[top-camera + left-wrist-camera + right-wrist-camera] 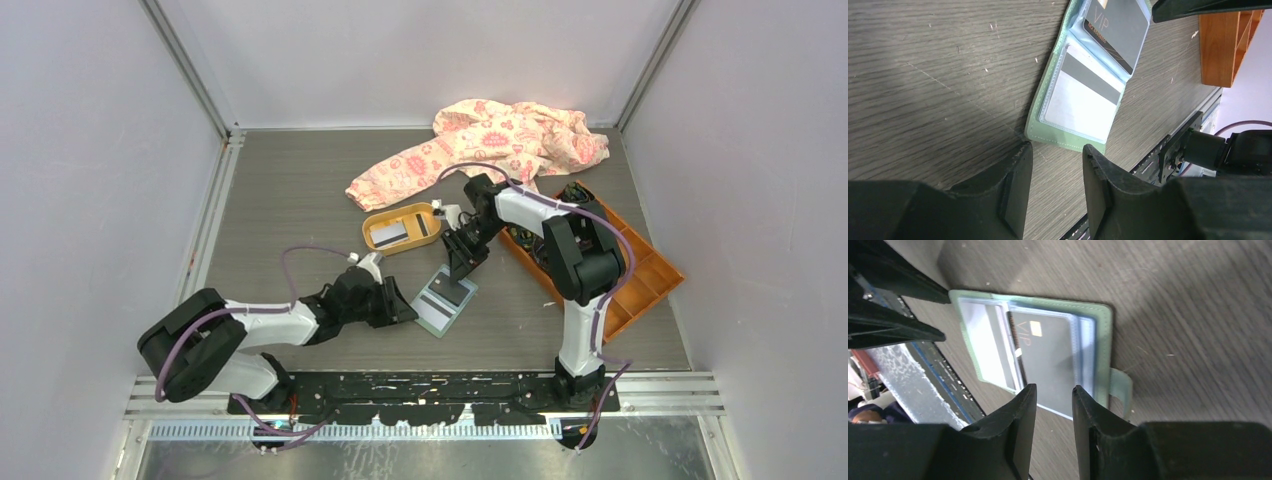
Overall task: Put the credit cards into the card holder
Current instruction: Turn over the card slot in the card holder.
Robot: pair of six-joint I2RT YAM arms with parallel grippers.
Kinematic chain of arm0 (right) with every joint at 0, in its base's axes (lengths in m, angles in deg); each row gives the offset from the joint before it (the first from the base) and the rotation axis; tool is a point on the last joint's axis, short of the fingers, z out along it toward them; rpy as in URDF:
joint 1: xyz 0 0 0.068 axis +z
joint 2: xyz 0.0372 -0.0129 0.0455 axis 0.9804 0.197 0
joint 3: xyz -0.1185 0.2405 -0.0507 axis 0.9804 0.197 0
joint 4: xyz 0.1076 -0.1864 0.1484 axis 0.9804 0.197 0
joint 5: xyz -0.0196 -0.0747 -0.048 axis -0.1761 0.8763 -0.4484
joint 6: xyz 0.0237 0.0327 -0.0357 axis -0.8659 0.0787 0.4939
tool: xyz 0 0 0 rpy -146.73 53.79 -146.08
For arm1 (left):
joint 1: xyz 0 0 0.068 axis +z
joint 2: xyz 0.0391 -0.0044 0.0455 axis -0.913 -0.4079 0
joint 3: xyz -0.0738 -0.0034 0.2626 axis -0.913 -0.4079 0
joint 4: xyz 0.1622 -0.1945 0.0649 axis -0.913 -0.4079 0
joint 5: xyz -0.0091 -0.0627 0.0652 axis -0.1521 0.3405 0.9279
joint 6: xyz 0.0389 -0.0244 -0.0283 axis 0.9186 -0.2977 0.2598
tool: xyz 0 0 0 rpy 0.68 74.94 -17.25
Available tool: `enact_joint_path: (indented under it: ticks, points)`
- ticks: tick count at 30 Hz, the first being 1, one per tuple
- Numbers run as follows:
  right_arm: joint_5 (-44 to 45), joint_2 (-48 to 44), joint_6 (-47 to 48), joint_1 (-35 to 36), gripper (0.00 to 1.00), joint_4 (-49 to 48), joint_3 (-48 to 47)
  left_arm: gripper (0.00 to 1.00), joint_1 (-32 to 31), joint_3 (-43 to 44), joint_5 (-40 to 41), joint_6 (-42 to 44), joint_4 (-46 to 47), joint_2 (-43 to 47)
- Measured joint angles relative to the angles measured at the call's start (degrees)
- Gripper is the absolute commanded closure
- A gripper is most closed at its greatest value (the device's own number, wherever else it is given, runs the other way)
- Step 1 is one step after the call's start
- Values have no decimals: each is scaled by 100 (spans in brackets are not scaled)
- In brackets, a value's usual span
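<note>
Card holder (445,300): laid open on the table just below the middle of the top view, clear sleeves facing up.
Cards: in the left wrist view a dark card (1115,30) is seen in the upper sleeve and a light striped card (1083,95) in the lower one. A third card (390,233) lies in the oval tray (425,240), up and left of the holder.
Right pincer (1050,395): released, jaws part-way apart over the dark card's edge. Contact cannot be told.
Left pincer (1055,155): released, nothing between the jaws, at the holder's near corner.
Step, as judged: the dark card is being seated. It should be pushed flat along its sleeve while the holder is pinned at the corner against sliding.
Surface: dark wood-grain table (300,200), finely scratched, probably slippery.
Room: pale walls (100,150) on three sides, a patterned cloth (490,145) at the top, an orange box (640,280) at the right.
</note>
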Motion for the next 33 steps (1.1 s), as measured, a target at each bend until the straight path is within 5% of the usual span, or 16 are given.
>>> enact_joint_path:
  ticks: [9, 23, 33]
  points:
    - [286, 197, -13, 7, 62, 81, -39, 57, 2, 254, -46, 28, 22, -326]
    - [-538, 424, 116, -90, 66, 588, -175, 58, 247, 695, -227, 203, 44, -813]
    - [-789, 424, 116, -155, 60, 608, -177, 56, 280, 752, -256, 313, 15, -841]
